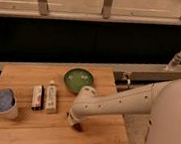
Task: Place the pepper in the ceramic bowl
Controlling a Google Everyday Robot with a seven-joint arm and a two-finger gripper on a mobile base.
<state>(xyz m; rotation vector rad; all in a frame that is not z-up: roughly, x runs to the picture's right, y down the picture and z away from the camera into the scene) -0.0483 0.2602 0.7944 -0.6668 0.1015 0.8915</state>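
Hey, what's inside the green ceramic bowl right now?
The ceramic bowl shows only its glossy green inside; nothing lies in the visible part. The arm covers its near right edge. The gripper sits low over the table, in front of the bowl.

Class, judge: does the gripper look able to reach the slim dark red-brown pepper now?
Probably yes: the gripper sits right at the slim dark red-brown pepper on the wooden table, with nothing between them; the white packages stand apart.

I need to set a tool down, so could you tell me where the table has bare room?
Bare wood: back left, beside the ceramic bowl; and the front strip between the cup and the end effector, low at front centre by the pepper. Packages and arm crowd the middle.
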